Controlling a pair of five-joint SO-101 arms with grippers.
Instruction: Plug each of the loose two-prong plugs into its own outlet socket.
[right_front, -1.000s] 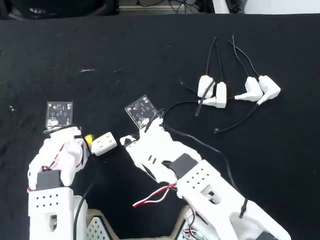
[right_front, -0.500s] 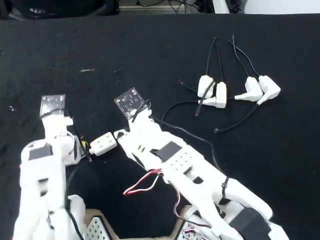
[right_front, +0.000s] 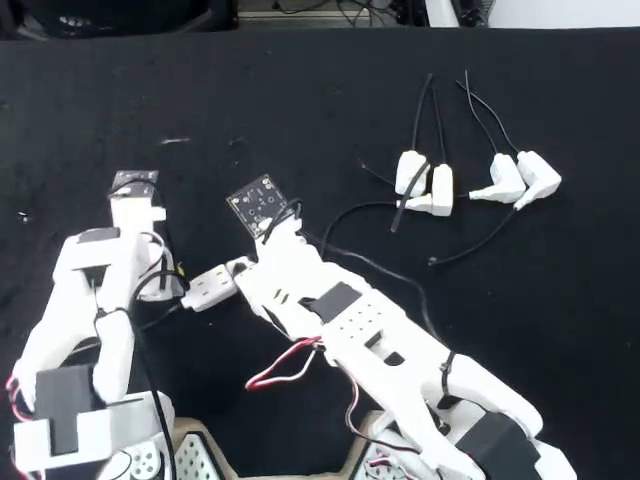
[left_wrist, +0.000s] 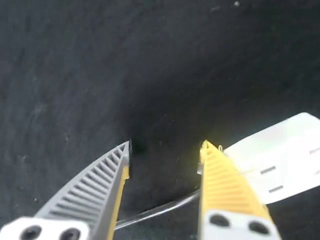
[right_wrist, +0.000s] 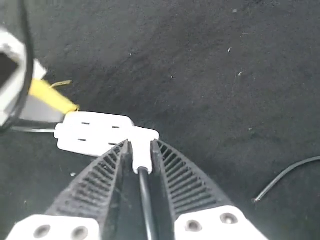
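A white outlet block (right_front: 208, 288) lies on the black table left of centre. My right gripper (right_front: 244, 272) is shut on a white two-prong plug (right_wrist: 142, 151), which sits pressed against the outlet block (right_wrist: 93, 131) at one socket. The plug's black cable runs back between the right gripper (right_wrist: 140, 145) fingers. My left gripper (left_wrist: 165, 147) stands open just beside the outlet block (left_wrist: 280, 159), with only table and a thin cable between its fingers. Its yellow finger (right_wrist: 50, 94) shows close to the block's far end. Several loose white plugs (right_front: 425, 182) lie at the back right.
Thin black cables (right_front: 470, 240) trail from the loose plugs across the right half of the table. A black cable (right_front: 370, 262) runs along the right arm. Red and white wires (right_front: 285, 375) hang near the front edge between the arms.
The right arm pushed the plug left to the outlet block. The left arm came down and its wrist swung right, its gripper staying by the block.
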